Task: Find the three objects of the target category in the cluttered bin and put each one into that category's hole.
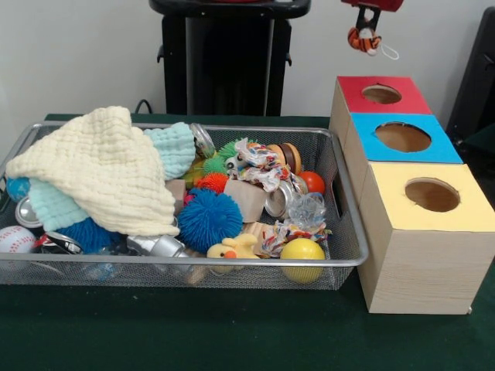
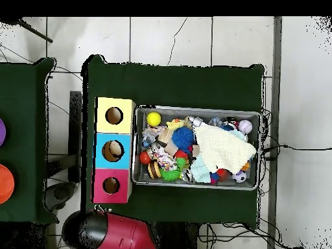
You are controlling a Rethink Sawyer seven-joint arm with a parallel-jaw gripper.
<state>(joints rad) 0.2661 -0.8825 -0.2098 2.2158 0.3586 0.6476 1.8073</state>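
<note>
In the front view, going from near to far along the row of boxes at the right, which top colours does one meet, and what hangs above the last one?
Yellow-topped box → blue-topped box → red-topped box; above it the gripper holds the tiger.

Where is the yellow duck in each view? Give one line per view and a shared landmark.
Front view: the yellow duck lies at the bin's near edge, right of centre, just left of the yellow ball.
Overhead view: the duck sits near the bin's top edge, right of the yellow ball.
Shared landmark: the yellow ball beside it.
</note>
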